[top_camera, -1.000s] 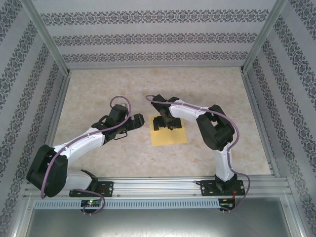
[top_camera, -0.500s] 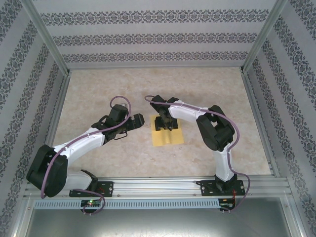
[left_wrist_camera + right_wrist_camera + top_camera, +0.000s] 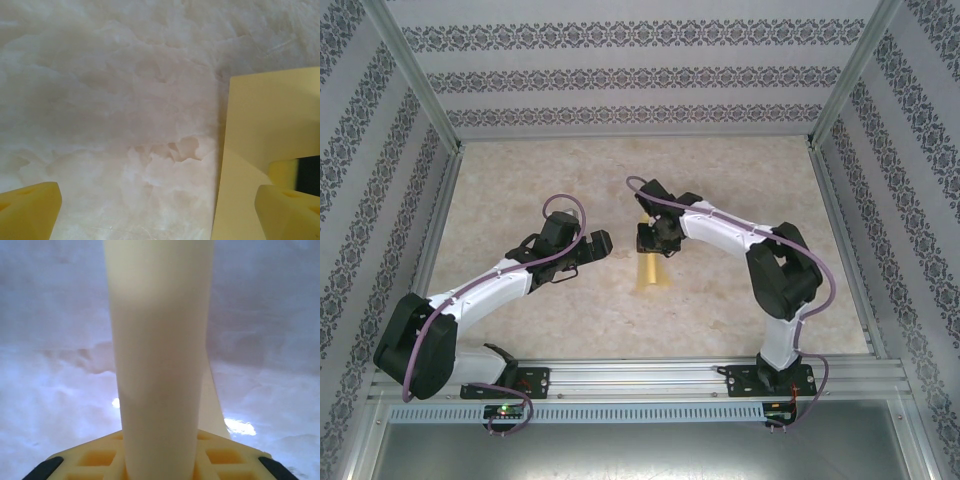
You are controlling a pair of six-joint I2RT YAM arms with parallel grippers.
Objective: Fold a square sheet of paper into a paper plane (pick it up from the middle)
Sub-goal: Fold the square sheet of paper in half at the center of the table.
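The yellow-orange square sheet of paper (image 3: 652, 270) lies mid-table, bunched into a narrow strip in the top view. My right gripper (image 3: 655, 240) stands over its middle with the jaws pinched on it. In the right wrist view the sheet (image 3: 160, 355) rises as a bowed band from between the yellow fingers (image 3: 85, 462). My left gripper (image 3: 601, 243) is open just left of the sheet, apart from it. The left wrist view has the sheet (image 3: 270, 135) at the right, near the right fingertip (image 3: 287, 210). No paper plane shape is formed.
The beige marbled tabletop (image 3: 520, 180) is bordered by patterned walls and a metal frame (image 3: 640, 375) along the near edge. Both arm bases sit on that near rail.
The right gripper's jaws closed on the middle of the sheet, drawing its flat square into a narrow raised fold. The right arm shifted slightly back. The left arm stayed still.
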